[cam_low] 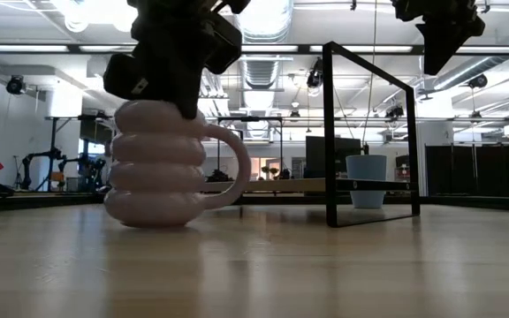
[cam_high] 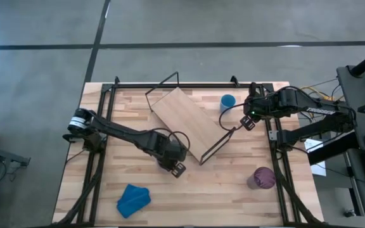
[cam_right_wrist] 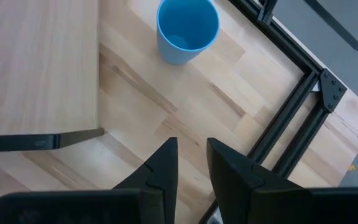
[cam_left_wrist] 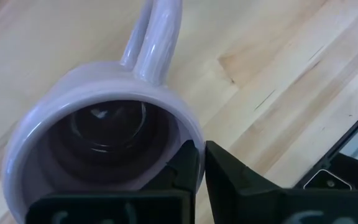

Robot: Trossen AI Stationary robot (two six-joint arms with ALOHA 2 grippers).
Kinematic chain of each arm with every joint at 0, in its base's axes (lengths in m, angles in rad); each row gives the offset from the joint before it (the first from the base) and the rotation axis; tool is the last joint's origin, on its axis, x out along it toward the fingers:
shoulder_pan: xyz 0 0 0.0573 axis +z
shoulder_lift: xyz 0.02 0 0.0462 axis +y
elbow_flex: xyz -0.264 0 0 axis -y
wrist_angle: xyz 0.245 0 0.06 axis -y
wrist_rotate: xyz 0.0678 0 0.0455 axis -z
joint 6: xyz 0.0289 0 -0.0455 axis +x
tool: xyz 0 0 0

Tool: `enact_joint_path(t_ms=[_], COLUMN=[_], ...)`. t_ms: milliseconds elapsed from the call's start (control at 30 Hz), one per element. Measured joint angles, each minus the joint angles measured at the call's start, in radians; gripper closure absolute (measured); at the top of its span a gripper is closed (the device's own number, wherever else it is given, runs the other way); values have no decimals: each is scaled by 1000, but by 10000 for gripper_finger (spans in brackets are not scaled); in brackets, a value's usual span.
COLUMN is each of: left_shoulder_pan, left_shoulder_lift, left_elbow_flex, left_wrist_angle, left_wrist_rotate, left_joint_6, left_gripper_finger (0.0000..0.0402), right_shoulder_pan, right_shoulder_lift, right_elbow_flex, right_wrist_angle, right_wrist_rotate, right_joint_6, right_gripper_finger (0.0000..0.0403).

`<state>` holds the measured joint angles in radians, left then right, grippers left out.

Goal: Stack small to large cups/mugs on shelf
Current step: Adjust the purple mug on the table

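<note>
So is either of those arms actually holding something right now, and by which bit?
The left pincer grips the pale-lilac mug by its rim, one finger inside and one outside, a little way round from the handle. The right pincer holds nothing.

1. A blue cloth [cam_high: 133, 199] lies crumpled on the bench [cam_high: 220, 183], near the front edge on the left side.
2. The bench is made of light wood planks. It has black rails [cam_high: 195, 84] around its edges.
3. The floor [cam_high: 43, 63] around the bench is grey, with dark lines across it.
4. A grey table [cam_high: 360, 95] with wires and small things stands off to the right.
5. Behind the bench, the room has bright lights [cam_low: 87, 11] and pipes on the ceiling.
</note>
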<state>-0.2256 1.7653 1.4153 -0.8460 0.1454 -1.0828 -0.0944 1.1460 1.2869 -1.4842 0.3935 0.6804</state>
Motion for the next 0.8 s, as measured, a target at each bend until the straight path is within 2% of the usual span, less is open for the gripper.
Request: enact_joint_path(t_ms=[367, 567, 800], left_shoulder_pan=[1, 1, 1], left_shoulder_lift=[0, 0, 0], left_elbow_flex=[-9, -9, -4], left_wrist_angle=[4, 10, 46], left_wrist_rotate=[7, 7, 7], left_joint_6=[-1, -1, -1], left_gripper_finger=[344, 341, 340], right_shoulder_pan=[0, 0, -13], right_shoulder_lift=[0, 0, 0], right_elbow_flex=[0, 0, 0], right_wrist_angle=[4, 6, 12], right_wrist_rotate=[0, 2, 64], right_joint_6=[-6, -82, -113], right_gripper_finger=[323, 323, 323])
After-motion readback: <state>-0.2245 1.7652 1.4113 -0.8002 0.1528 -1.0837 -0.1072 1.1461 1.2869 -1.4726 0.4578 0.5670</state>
